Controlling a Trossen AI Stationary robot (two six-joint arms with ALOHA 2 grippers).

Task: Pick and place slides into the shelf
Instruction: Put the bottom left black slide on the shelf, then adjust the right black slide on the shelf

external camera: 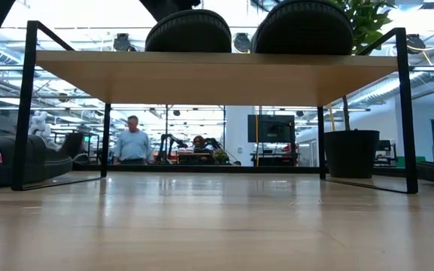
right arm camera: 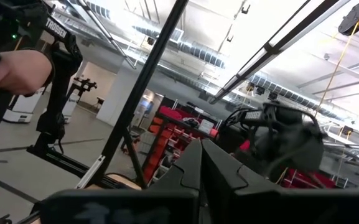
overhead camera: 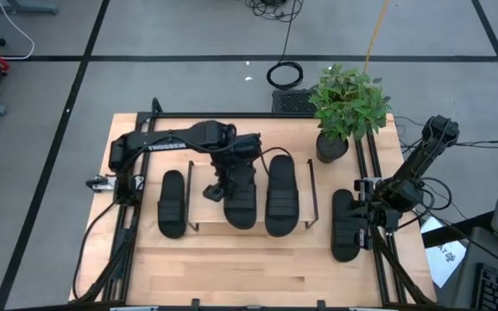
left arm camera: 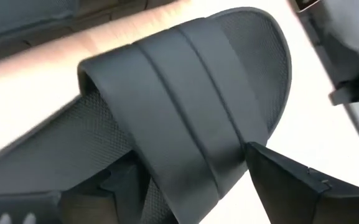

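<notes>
The shelf (overhead camera: pixel 210 218) stands mid-table, its wooden top board (external camera: pixel 217 75) on thin black legs. Two black slides lie side by side on the board: the left one (overhead camera: pixel 240 200) (external camera: pixel 188 31) and the right one (overhead camera: pixel 281 194) (external camera: pixel 303 26). A third slide (overhead camera: pixel 173 203) lies on the table left of the shelf, and another one (overhead camera: pixel 345 225) lies to the right of it. My left gripper (overhead camera: pixel 225 186) (left arm camera: pixel 185 186) is open over the left slide (left arm camera: pixel 185 106) on the shelf, its fingers near the ribbed strap. My right gripper (right arm camera: pixel 201 165) is shut, parked at the table's right edge. My left gripper comes at the left slide's strap (left arm camera: pixel 185 155) slanting down from the far side, with one finger (left arm camera: pixel 291 186) outside the slide's left edge and the other (left arm camera: pixel 104 186) over the slide, at the strap's heel-side opening. Whether either finger touches the strap I cannot tell. The slide lies flat on the shelf's board.
A potted plant (overhead camera: pixel 343 108) (external camera: pixel 350 154) stands at the table's far right, close to the shelf. Black rails (overhead camera: pixel 128 233) run along the table's left and right sides. A person (external camera: pixel 132 143) stands far off in the room.
</notes>
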